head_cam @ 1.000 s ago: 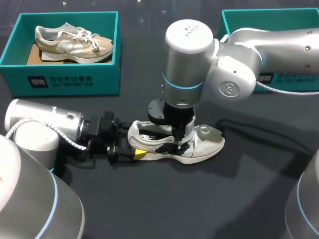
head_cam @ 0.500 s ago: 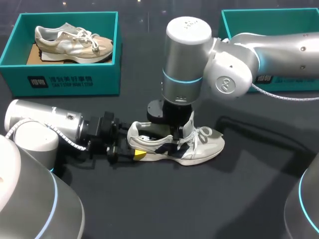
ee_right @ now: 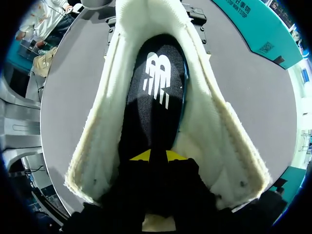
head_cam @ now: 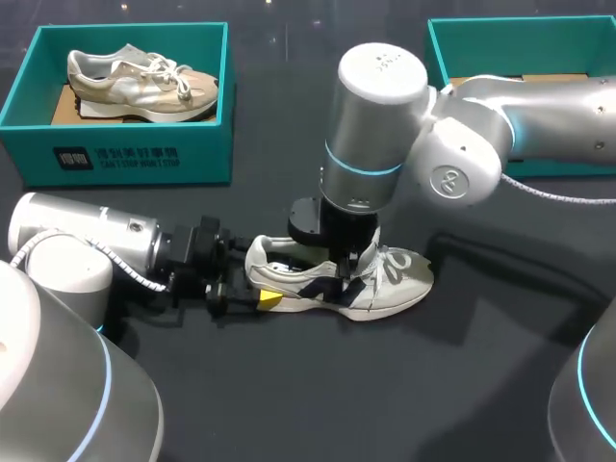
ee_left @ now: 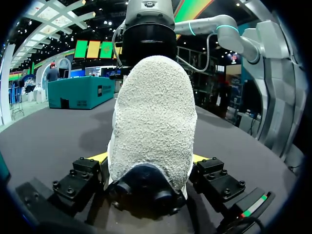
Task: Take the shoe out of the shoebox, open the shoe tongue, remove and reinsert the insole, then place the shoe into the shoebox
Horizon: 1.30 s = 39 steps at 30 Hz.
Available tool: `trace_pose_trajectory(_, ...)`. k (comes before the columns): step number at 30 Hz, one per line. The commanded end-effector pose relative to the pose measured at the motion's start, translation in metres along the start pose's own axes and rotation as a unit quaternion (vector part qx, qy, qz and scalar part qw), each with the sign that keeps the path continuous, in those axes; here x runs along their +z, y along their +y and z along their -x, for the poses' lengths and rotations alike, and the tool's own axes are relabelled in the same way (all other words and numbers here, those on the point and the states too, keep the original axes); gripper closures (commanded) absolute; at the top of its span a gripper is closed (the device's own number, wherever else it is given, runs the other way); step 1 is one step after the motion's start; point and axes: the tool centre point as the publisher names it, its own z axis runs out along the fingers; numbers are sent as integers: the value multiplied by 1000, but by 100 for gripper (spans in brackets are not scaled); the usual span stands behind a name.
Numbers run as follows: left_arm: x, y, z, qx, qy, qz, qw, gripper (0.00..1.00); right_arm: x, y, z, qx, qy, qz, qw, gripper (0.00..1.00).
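Yellow tips flank the heel. The left gripper [ee_left: 148, 163], nearest us, is clamped on the white shoe [ee_left: 153, 107] from both sides, one pad on each flank of the heel. In the head view that left gripper [head_cam: 252, 292] comes in low and level off the left arm [head_cam: 87, 241], just above the dark table [head_cam: 289, 404].

The shoe sits upright on its sole in the middle of the table. Its long axis runs across the table from left to right, heel toward the left arm and toe pointing out to the right side.

Over it, the right arm [head_cam: 375, 125] comes in from the right with its wrist standing straight down. The right gripper [head_cam: 344, 268] is down in the shoe's mouth, at the forward end of the opening. Its own camera looks along the inside toward the heel. The black insole [ee_right: 155, 87] lies flat in the shoe ahead, with fleecy cream lining [ee_right: 112, 122] on either side. Whether this gripper has hold of anything there, I can't tell.

Farther back, a teal shoebox [head_cam: 500, 48] stands at the far right, partly behind the arm. At the far left is another teal box [head_cam: 125, 159] with a beige shoe [head_cam: 135, 82] lying in it, toe to the right.
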Motion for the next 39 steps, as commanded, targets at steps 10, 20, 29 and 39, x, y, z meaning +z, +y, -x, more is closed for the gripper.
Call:
trace_pose_trajectory(10,1,2,3,-1,-2,0,1000,100,-36,-18,-12,-125,-86,130,980,100)
trace_pose_trajectory(20,1,2,3,-1,-2,0,1000,100,-43,-13,-2,-179,-98,171,964,100)
trace_pose_trajectory(29,1,2,3,-1,-2,0,1000,100,-47,7,5,-158,-71,119,978,100)
trace_pose_trajectory(39,1,2,3,-1,-2,0,1000,100,-56,34,10,-91,-57,0,994,100)
